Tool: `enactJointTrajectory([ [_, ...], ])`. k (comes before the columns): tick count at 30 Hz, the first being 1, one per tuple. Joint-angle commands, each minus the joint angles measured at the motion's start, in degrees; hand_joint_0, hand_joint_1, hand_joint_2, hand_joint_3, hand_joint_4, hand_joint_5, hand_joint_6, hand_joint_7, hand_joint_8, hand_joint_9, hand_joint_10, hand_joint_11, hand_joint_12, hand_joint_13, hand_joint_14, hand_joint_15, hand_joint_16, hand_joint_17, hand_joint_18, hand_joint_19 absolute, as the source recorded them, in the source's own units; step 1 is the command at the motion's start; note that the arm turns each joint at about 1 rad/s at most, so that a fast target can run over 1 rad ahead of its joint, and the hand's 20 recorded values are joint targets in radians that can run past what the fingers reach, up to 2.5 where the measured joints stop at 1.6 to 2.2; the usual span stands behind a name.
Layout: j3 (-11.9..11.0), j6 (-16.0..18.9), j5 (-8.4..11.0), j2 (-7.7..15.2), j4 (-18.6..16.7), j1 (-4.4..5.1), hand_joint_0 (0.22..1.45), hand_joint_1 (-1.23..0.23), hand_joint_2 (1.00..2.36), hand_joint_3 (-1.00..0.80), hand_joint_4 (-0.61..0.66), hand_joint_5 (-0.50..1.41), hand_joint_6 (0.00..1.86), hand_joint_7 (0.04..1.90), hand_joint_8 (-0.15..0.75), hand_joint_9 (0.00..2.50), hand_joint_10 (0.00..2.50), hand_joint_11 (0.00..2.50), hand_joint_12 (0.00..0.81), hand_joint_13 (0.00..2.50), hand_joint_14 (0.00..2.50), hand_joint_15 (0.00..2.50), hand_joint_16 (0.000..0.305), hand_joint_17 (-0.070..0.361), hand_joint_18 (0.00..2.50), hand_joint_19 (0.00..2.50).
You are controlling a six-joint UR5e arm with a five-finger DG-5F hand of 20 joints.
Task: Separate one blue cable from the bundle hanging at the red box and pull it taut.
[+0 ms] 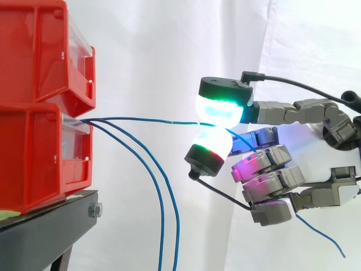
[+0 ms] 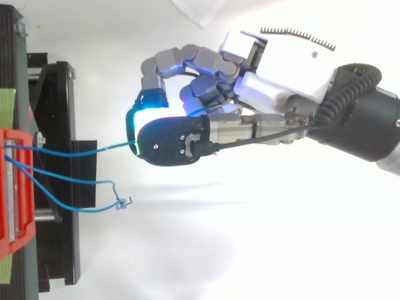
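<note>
Hand state: the hand [image 1: 282, 169] is closed in a pinch on one thin blue cable [image 1: 146, 119]. Two thick glowing pads [image 1: 220, 110], green-white above and red-white below, meet on it. The other fingers are curled toward the palm and show a magenta glow.
Cable position: the thin blue cable runs nearly level and straight from the front of the lower red plastic bin [image 1: 34, 164] rightward to the pads.
Free end: a short length leaves below the hand on the right and hangs loose.
Other cables: two more blue cables [image 1: 161, 226] leave the same bin front and droop down, apart from the pinched one.
Hidden: where the cables are fixed inside the bin. In the top view the contact point lies under the black back of the upper fingertip [image 2: 169, 142].
Cut off: the drooping cables at the lower edge of the side view; the upper red plastic bin [image 1: 39, 51] at the top and left edges; the black metal stand [image 1: 51, 226] at the bottom.
Hard to make out: the small tangle at the drooping cables' ends in the top view.
Materials: the bins are glossy moulded plastic with clear front strips. The stand is matt black with a steel bolt [image 1: 95, 210]. The backdrop is a white fabric curtain [image 1: 163, 51].
</note>
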State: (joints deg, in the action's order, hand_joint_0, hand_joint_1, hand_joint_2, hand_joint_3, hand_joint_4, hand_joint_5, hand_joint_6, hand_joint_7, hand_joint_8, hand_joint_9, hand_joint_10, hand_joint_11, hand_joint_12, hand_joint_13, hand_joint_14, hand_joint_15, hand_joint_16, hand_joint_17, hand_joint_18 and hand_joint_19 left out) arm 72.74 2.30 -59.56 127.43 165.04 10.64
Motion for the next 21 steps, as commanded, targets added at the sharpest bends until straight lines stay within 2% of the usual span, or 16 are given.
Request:
enactJointTrajectory([
  [1, 0.04, -0.54, 0.05, 0.01, 0.2, 0.08, 0.6, -0.74, 1.03, -0.04, -0.04, -0.18, 0.86, 1.4, 0.286, 0.79, 1.91, 1.86, 0.34, 0.92, 1.39, 1.73, 0.039, 0.087, 1.08, 1.27],
  [14, 0.04, -1.16, 0.05, 0.01, 0.2, 0.08, 0.6, -0.73, 1.03, -0.04, -0.05, -0.18, 0.87, 1.33, 0.279, 0.79, 2.01, 1.74, 0.334, 0.92, 1.39, 1.71, 0.04, 0.091, 1.06, 1.25],
  [21, -0.05, -1.16, 0.05, 0.01, 0.2, 0.0, 0.61, -0.74, 1.03, -0.02, -0.06, -0.18, 0.87, 1.33, 0.273, 0.8, 2.02, 1.77, 0.324, 0.92, 1.36, 1.75, 0.038, 0.085, 1.06, 1.26],
])
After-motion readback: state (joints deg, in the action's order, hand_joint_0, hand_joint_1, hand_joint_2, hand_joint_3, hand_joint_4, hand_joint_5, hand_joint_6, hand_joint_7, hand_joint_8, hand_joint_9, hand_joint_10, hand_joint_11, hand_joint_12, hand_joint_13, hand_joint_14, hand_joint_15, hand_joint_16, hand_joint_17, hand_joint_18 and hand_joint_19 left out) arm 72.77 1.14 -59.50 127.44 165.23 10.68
